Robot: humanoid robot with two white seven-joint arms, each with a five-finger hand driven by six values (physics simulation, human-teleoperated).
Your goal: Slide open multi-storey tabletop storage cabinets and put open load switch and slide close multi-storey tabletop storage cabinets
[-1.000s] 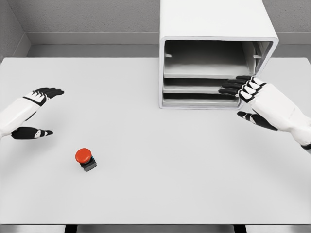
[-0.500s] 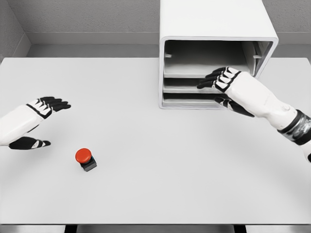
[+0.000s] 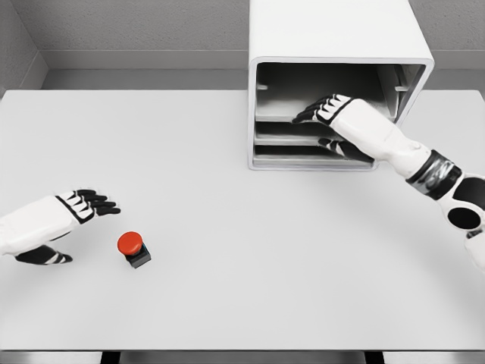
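Note:
A white storage cabinet [image 3: 333, 34] stands at the back of the table, its open front showing stacked drawers [image 3: 292, 133]. My right hand [image 3: 324, 125] reaches into that front, fingers spread over the upper drawer's edge and thumb below it, holding nothing. The load switch [image 3: 133, 248], a red round button on a dark base, sits on the table at the lower left. My left hand [image 3: 76, 224] hovers just left of the switch, fingers relaxed and apart from it.
The white table [image 3: 242, 227] spans the whole view, with its front edge at the bottom. A grey wall runs behind the cabinet.
My right hand has moved left and inward, from beside the cabinet's right edge into its open front. The left hand has dropped down and right, closer to the switch.

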